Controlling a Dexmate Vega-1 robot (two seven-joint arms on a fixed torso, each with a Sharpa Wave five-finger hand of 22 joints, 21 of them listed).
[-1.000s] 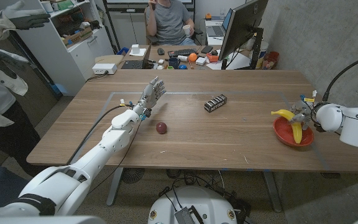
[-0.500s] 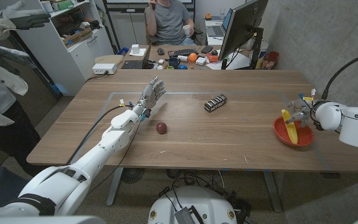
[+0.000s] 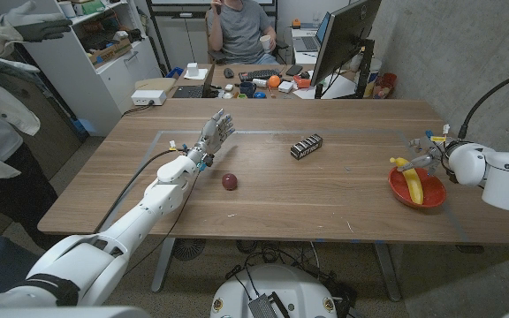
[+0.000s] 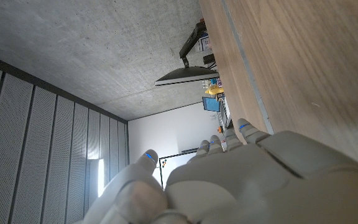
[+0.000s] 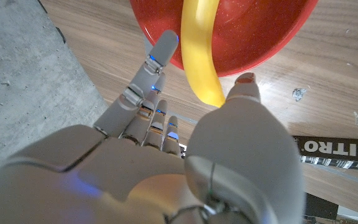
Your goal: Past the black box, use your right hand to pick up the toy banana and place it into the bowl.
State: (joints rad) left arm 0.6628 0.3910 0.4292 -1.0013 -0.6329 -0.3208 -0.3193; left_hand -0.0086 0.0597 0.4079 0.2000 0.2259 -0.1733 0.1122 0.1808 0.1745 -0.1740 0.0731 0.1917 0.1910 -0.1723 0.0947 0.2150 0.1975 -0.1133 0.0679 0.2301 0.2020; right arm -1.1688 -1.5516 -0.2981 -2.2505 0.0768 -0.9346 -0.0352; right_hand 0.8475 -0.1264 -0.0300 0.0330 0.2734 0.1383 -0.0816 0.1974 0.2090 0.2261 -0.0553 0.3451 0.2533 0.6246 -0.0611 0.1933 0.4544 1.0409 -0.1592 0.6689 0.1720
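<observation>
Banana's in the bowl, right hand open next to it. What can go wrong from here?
1. The yellow toy banana lies in the red bowl with one end sticking over the rim. The right hand is very near that end, so pulling back carelessly may flip it out.
2. In the right wrist view a fingertip overlaps the rim; it may drag the bowl toward the table's edge.

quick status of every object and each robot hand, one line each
toy banana: lying in the bowl, one end sticking over the rim
bowl: upright on the table, banana inside
right robot hand: open beside the bowl, fingers spread
left robot hand: open, raised, holds nothing
black box: lying on the table
dark red ball: resting on the table
</observation>
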